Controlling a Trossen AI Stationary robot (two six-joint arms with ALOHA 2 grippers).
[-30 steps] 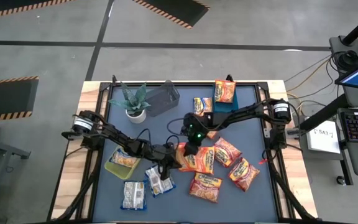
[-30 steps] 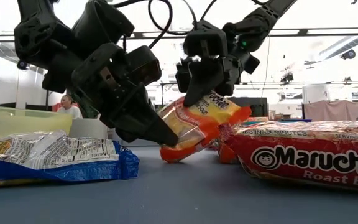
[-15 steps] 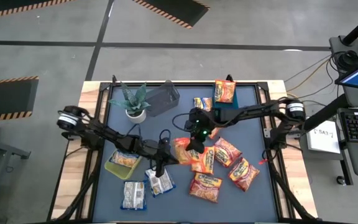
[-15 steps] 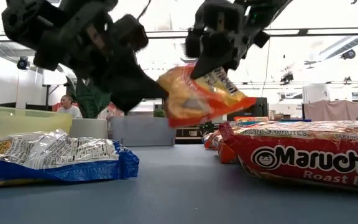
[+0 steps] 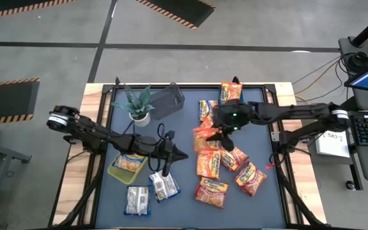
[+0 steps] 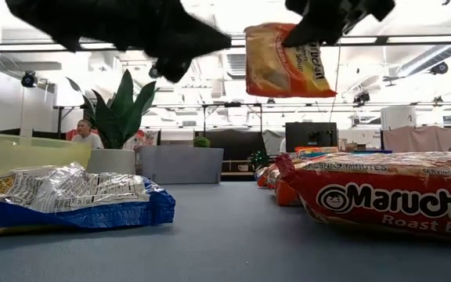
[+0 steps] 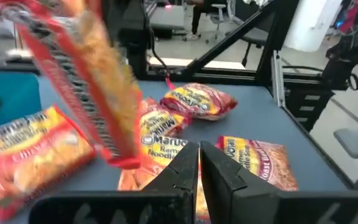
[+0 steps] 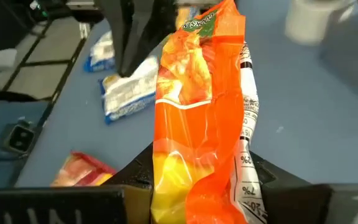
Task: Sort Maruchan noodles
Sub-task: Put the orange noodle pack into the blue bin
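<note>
My right gripper (image 5: pixel 216 133) is shut on one orange Maruchan noodle packet (image 6: pixel 282 69), held high over the table's middle. My left gripper (image 5: pixel 183 155) hovers shut and empty just left of it, its fingers (image 7: pixel 199 171) pointing at the packet (image 7: pixel 82 81). Several more orange packets (image 5: pixel 211 165) lie flat on the blue mat at the right. Two whitish-blue packets (image 5: pixel 151 193) lie at the near left. A further packet lies in the yellowish bin (image 5: pixel 115 171). My right gripper pinches the orange packet by one end (image 8: pixel 194 177) between its two fingers (image 8: pixel 137 179). The fingers slant down from the table's right side. The packet is lifted clear of the table and hangs from its upper edge (image 6: pixel 308 45), nearly upright.
A potted plant (image 5: pixel 137 105) and a grey bin (image 5: pixel 167 101) stand at the far left. A teal bin (image 5: pixel 230 110) with a packet at its far edge stands at the far right. A person (image 6: pixel 84 135) sits in the room beyond the table.
My right gripper has risen and drawn back toward the table's right edge, rolling as it went. The orange packet, which slanted with its low end near the mat, now hangs clear and upright. My left gripper, whose tip was at the packet's low end, has risen and stands apart.
</note>
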